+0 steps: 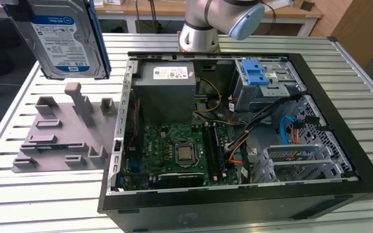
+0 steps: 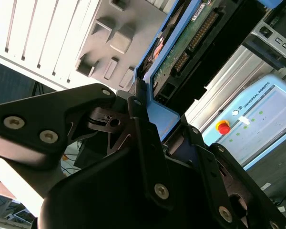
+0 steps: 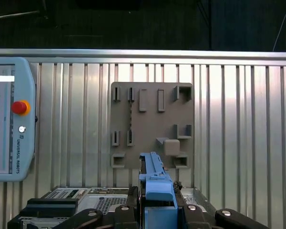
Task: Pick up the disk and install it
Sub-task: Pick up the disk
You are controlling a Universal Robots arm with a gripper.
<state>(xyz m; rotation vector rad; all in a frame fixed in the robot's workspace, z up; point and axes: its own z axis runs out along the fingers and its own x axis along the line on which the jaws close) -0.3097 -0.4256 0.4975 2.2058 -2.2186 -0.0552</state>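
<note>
The disk (image 1: 66,41), a silver hard drive with a white-and-blue label and blue bracket, hangs upright in the air at the exterior view's upper left, above the grey plastic stand (image 1: 63,131). In both wrist views my gripper (image 2: 164,126) (image 3: 157,205) is shut on the blue-edged end of the disk (image 2: 190,43) (image 3: 155,183), one black finger (image 2: 138,129) on each side. The stand (image 3: 150,124) lies directly below the held disk, with a thin memory stick in one pair of its slots.
An open black computer case (image 1: 238,199) lies on the slatted metal table (image 1: 44,204), to the stand's right in the exterior view. It holds a grey power supply (image 1: 167,92), a motherboard (image 1: 180,150) and a drive cage with a blue latch (image 1: 264,77). A teach pendant (image 3: 9,119) rests nearby.
</note>
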